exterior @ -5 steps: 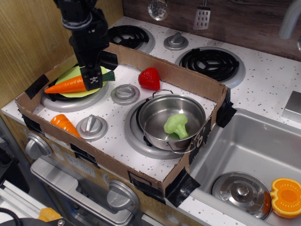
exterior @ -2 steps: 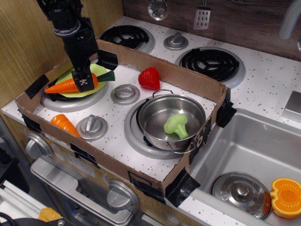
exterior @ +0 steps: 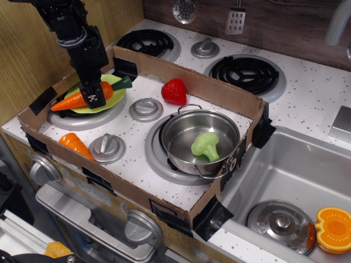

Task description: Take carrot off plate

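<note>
The long orange carrot (exterior: 74, 101) with a dark green stem end lies across the lime-green plate (exterior: 112, 99), which rests on the front-left burner inside the cardboard tray. My gripper (exterior: 94, 97) comes down from above onto the carrot's middle, with its black fingers on either side of it. The fingers hide the contact, so I cannot tell whether they are closed on the carrot. The carrot's tip points left past the plate's rim.
A stubby orange carrot piece (exterior: 74, 144) lies at the tray's front left. A red strawberry (exterior: 174, 91) sits mid-tray, a steel pot (exterior: 199, 142) with green broccoli (exterior: 205, 145) to its right. Cardboard walls (exterior: 192, 82) ring the stove. The sink (exterior: 296, 181) is at right.
My gripper has moved left and slightly down. The carrot has shifted with it, its green end swinging up and left over the plate.
</note>
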